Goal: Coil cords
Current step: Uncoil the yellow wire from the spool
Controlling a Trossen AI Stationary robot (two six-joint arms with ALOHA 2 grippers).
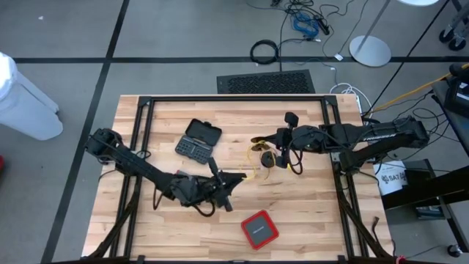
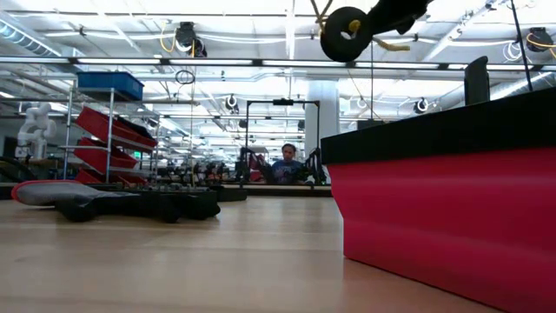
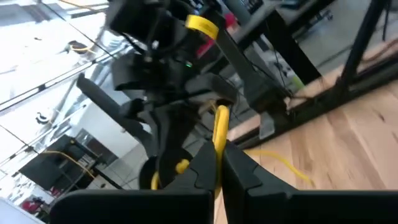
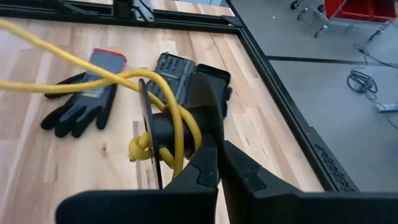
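A yellow cord runs between my two grippers above the middle of the table. My left gripper is shut on one strand of it. My right gripper is shut at a black round spool that has the yellow cord looped around it. In the low view the spool hangs high above the table. A loose stretch of the cord trails down toward the wood. My left gripper pinches a single strand of the yellow cord between its two fingers, which come in about level from the table's left. The strand curves from the fingers toward the spool, clear of the table. My right gripper holds the black spool from the table's right, slanting down; its own fingers hide the exact place of contact. The spool is lifted clear, with cord loops around its hub.
A grey glove with a red cuff lies on the wood. A black case sits left of centre and a red box near the front edge. Black frame rails border the table.
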